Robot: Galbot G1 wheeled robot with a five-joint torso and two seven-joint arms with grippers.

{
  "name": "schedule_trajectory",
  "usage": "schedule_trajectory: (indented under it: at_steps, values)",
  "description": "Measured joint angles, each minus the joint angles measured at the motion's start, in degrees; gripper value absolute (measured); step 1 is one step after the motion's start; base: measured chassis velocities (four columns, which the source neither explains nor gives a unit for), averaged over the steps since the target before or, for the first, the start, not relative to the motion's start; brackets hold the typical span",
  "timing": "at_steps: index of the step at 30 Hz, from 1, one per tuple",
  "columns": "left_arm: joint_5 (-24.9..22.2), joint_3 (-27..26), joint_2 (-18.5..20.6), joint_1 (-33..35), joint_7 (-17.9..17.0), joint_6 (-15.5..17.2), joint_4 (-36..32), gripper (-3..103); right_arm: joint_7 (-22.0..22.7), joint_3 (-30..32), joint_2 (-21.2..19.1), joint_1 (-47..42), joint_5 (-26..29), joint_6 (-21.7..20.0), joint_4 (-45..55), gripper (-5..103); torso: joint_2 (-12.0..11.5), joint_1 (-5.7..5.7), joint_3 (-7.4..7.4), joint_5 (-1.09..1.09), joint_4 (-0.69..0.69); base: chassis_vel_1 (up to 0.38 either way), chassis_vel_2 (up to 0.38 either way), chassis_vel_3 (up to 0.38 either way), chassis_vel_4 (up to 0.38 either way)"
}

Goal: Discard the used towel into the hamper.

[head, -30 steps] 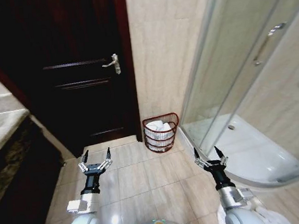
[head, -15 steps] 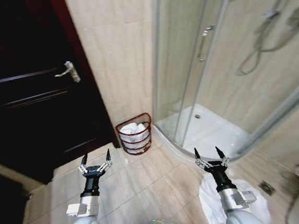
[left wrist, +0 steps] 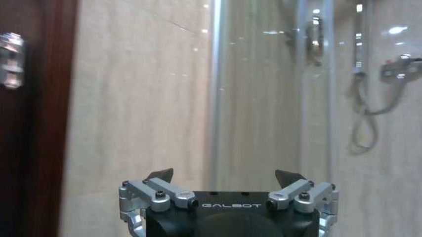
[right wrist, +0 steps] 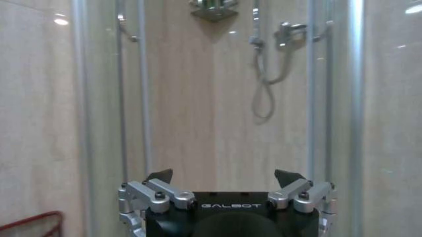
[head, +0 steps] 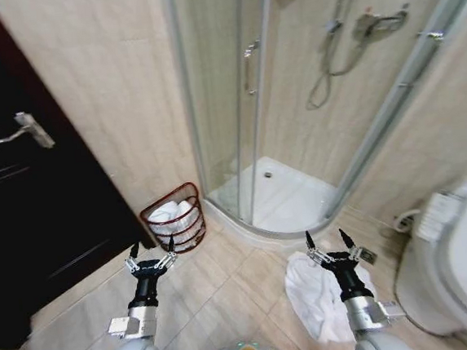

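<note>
Towel [head: 318,294], white and crumpled, lies on the floor tiles at five o'clock, under my right gripper [head: 331,241], whose fingers are spread and empty. My left gripper [head: 151,249] is spread too, near the hamper [head: 174,219] at eight o'clock. Grabbing one loose fold could let the towel trail and snag the already part-filled hamper's rim.

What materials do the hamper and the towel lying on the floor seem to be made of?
The hamper looks like thin metal wire with a reddish-brown coating: its open weave lets the white cloth inside show through. The towel on the floor looks like soft white fabric, probably cotton terry, since it lies in loose crumpled folds; its weave cannot be made out.
</note>
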Motion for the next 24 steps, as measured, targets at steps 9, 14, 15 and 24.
schedule_trajectory:
  at_steps: [9,14,15,24]
  values:
    - [0.9,0.1,-0.2,0.1,0.0,-0.1,0.6,100,0.1,0.0,0.0,0.0,0.0,0.1,0.0,100,-1.7,-0.70,-0.99,0.01,0.00,-0.118,-0.122,-0.125,-0.130]
    - [1.1,0.1,-0.4,0.1,0.0,-0.2,0.6,100,0.1,0.1,-0.1,0.0,0.1,0.3,-0.1,100,-3.0,-1.28,-1.74,0.01,0.00,-0.128,-0.135,-0.128,-0.114]
    - [1.1,0.1,-0.4,0.1,0.0,-0.2,0.6,100,0.1,0.1,-0.1,0.0,0.1,0.3,-0.1,100,-3.0,-1.28,-1.74,0.01,0.00,-0.128,-0.132,-0.136,-0.110]
    - [1.5,0.1,-0.7,0.1,0.0,-0.6,0.7,100,0.2,0.0,-0.2,-0.4,0.1,0.9,-0.1,100,-5.1,-2.18,-2.93,0.01,0.00,-0.121,-0.120,-0.123,-0.120]
